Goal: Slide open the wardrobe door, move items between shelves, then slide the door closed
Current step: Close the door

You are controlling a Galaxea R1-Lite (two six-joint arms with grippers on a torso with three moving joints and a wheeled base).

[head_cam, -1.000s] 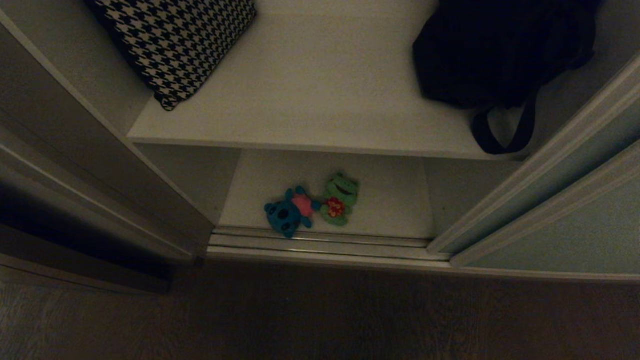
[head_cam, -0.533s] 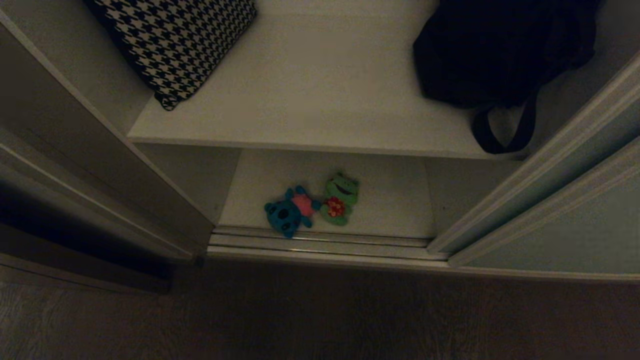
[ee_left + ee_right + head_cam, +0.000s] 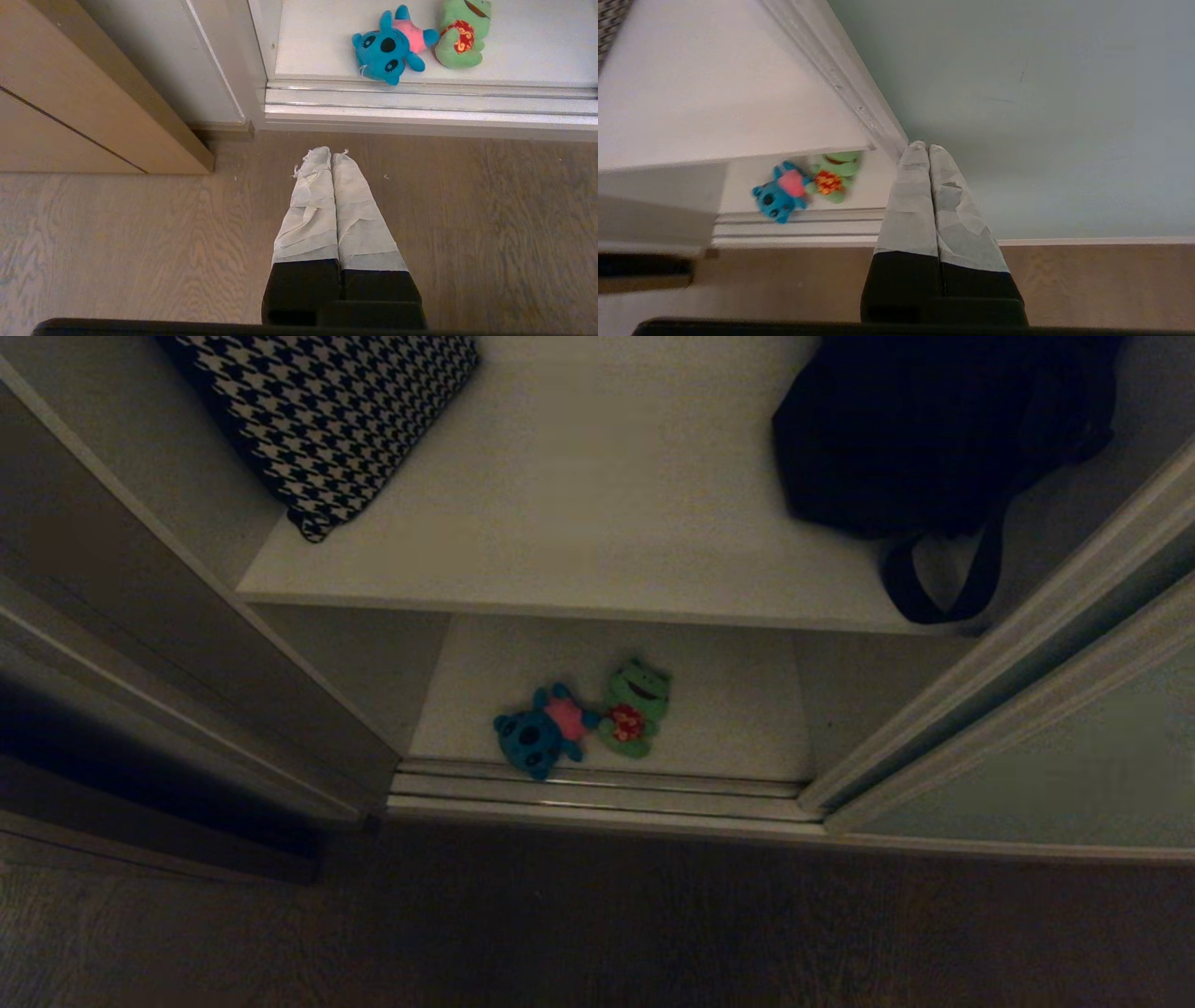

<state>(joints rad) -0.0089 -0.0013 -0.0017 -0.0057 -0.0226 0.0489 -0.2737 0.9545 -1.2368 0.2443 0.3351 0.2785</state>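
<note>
All three views look down, sharing the toys (image 3: 581, 721).

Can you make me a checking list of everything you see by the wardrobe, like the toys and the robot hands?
Surface: white lower shelf and upper shelf, wooden floor in front.
Job's things: teal-blue toy and green toy side by side on the lower shelf near the floor rail; sliding door open, at the right.
Clutter: houndstooth cushion and black bag on the upper shelf.
Grippers: left gripper shut, empty, over the floor; right gripper shut, empty, by the door's edge.
Cables: nothing seen.
Surroundings: wooden furniture panel left of the wardrobe.
</note>
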